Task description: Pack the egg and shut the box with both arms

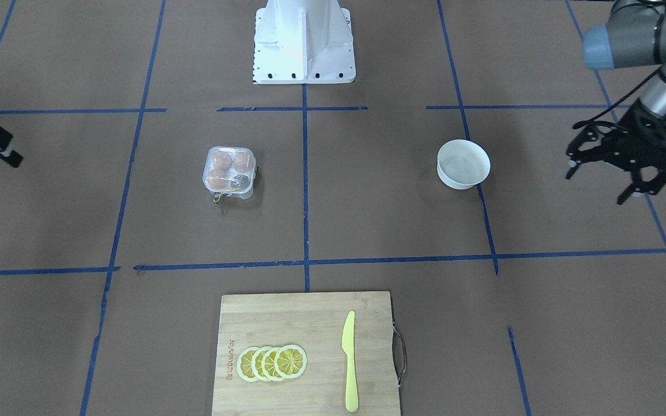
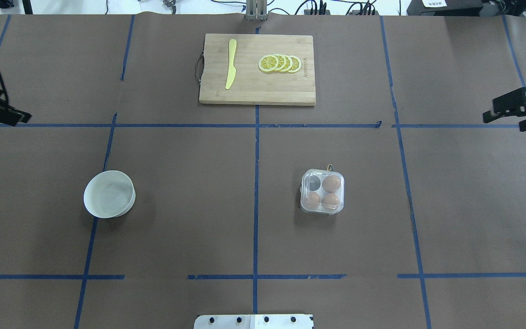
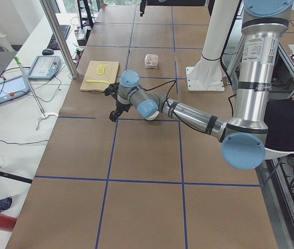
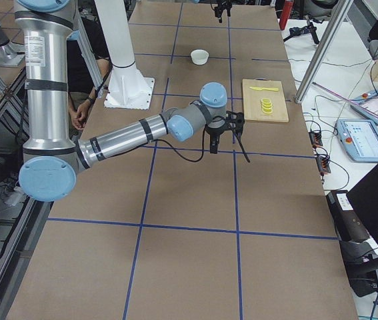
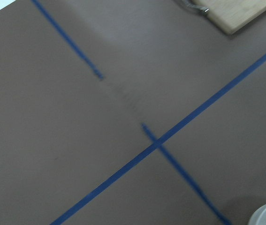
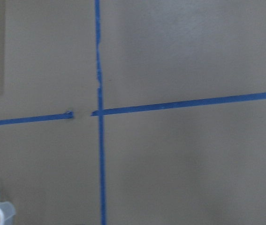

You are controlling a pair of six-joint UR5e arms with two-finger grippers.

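The clear box (image 2: 322,191) sits right of the table's centre, and its lid looks to be down. It holds three orange-brown eggs (image 2: 331,183); the fourth cell looks dark and empty. It also shows in the front view (image 1: 229,172), with a yellow loop at its far side. My left gripper (image 1: 599,182) is open and empty, and hovers far out at the table's left side beyond the bowl. My right gripper (image 2: 505,119) is open and empty at the table's right edge, well away from the box.
An empty white bowl (image 2: 109,194) stands on the left half. A wooden cutting board (image 2: 257,91) lies at the far middle with a yellow knife (image 2: 231,64) and lemon slices (image 2: 280,63). The white pedestal (image 1: 304,40) stands at the near edge.
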